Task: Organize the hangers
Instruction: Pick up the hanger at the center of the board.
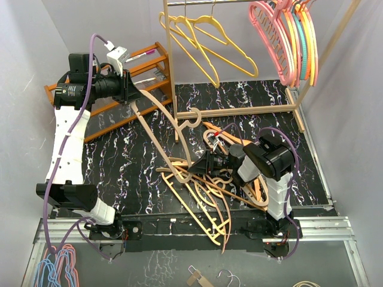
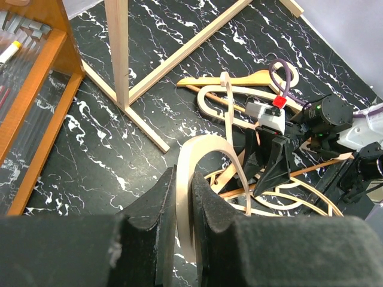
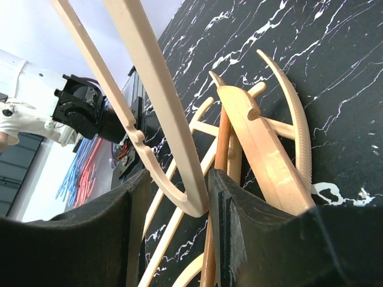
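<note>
Handling note: to reach tall pale wooden frame with metal rail (image 1: 170, 66), top of frame, cream curved flat-strip hanger (image 2: 206, 141) should rise level and slowly, clear of tangled heap of tan wooden and yellow hangers (image 1: 206, 200), lower centre. Left gripper (image 2: 184, 188) clamped tight on its strip. Right gripper (image 3: 178, 185) part-open astride what looks like its curled end, bite not discernible; seat it first, I'd judge.

Contents: frame carries yellow hangers (image 1: 252, 64), then pink, orange and teal ones (image 1: 287, 45), upper right. Orange-brown slatted rack (image 1: 163, 66), upper left, holds markers (image 1: 142, 56).

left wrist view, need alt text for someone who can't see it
The left arm's black jaws are shut on the thin curved bar of a pale tan hanger. Beyond, the right arm reaches into a pile of wooden hangers on a black marbled table.
</note>
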{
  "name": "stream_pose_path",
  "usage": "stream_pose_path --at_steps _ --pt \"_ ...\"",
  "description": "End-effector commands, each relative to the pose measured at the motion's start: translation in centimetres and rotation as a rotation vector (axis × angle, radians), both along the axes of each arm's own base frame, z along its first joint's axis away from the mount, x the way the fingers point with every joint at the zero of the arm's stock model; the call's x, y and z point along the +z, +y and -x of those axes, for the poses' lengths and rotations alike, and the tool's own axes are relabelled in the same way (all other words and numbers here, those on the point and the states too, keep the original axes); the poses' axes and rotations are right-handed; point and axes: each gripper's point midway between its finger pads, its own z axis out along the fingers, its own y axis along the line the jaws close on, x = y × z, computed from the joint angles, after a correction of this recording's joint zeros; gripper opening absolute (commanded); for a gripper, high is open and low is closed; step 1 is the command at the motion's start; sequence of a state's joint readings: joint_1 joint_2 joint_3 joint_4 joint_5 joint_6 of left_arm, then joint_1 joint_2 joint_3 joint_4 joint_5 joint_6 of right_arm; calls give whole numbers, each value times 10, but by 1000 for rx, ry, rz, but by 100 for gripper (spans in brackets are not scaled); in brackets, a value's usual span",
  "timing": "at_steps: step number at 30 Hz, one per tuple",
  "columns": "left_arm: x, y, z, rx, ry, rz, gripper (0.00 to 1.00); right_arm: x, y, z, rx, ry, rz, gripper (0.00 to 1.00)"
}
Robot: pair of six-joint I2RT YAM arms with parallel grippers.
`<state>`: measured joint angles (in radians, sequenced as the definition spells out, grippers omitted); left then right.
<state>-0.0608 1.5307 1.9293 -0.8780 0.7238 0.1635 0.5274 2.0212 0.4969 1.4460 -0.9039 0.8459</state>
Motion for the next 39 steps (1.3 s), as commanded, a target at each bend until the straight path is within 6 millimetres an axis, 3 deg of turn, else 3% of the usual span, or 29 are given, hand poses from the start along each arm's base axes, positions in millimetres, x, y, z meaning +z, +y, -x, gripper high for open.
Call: stream_pose_path --at_steps 1,5,13,20,29,34,39 --pt "10 5 1 11 -67 -15 0 81 7 1 4 -356 -233 47" --pt "8 5 2 13 -66 -17 0 82 15 -11 -44 -342 -248 54" --pt "4 8 3 19 -68 -33 0 102 21 -21 -73 -358 -296 46" --pt "-2 14 -3 42 -91 -71 0 111 7 1 -73 -346 -296 8" --pt "-44 21 -15 62 -66 -121 0 147 -36 35 -212 -329 -358 8" --pt "-61 24 -17 87 -58 -123 0 178 -61 42 -332 -330 -450 8" --pt "-63 31 -29 158 -88 -126 0 190 -62 47 -307 -290 -436 8"
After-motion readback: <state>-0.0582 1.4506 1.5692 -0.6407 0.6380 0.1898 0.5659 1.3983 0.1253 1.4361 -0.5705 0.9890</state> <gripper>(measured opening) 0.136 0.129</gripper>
